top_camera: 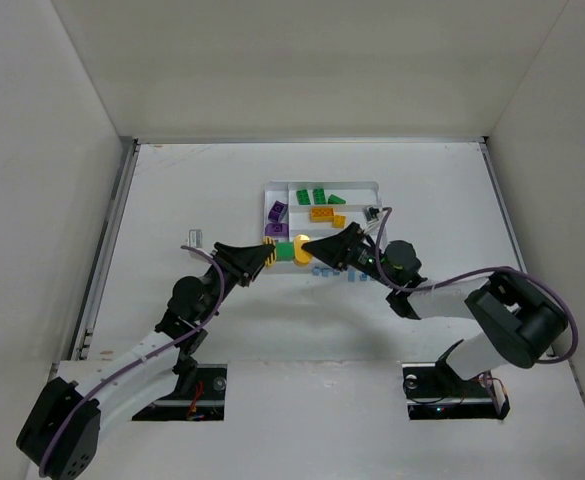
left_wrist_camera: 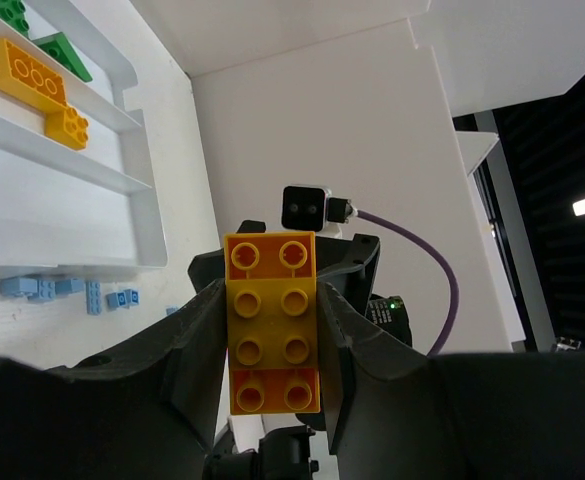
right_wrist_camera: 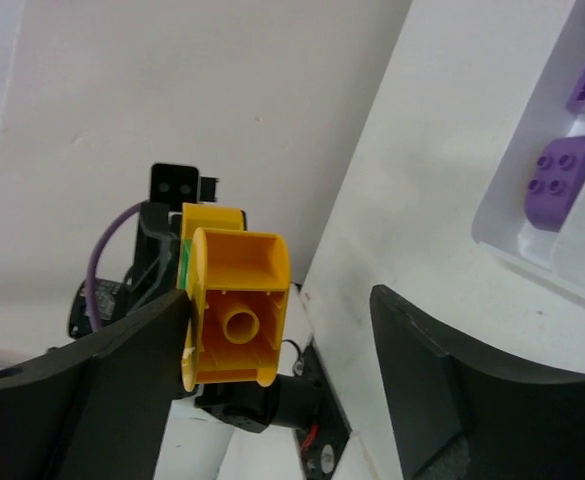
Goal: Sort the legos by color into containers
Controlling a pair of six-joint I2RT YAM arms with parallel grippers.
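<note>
My left gripper [top_camera: 264, 256] [left_wrist_camera: 272, 292] is shut on a stack of joined legos held above the table in front of the tray: a yellow-orange brick [left_wrist_camera: 272, 325] between the fingers, then a green brick [top_camera: 285, 250], then a yellow-orange end brick [top_camera: 301, 247]. My right gripper [top_camera: 317, 247] [right_wrist_camera: 282, 300] is open around that end brick [right_wrist_camera: 234, 310], which touches only its left finger [right_wrist_camera: 122, 360]. The white tray [top_camera: 372, 186] holds purple bricks [top_camera: 277, 212], green bricks [top_camera: 319, 196] and yellow-orange bricks [top_camera: 321, 212] in separate sections.
Tiny light-blue bricks [top_camera: 328, 268] [left_wrist_camera: 62, 290] lie on the table just before the tray's near wall [left_wrist_camera: 147, 215], under the right arm. The tray's corner with three purple bricks [right_wrist_camera: 562, 180] shows in the right wrist view. White walls enclose the table.
</note>
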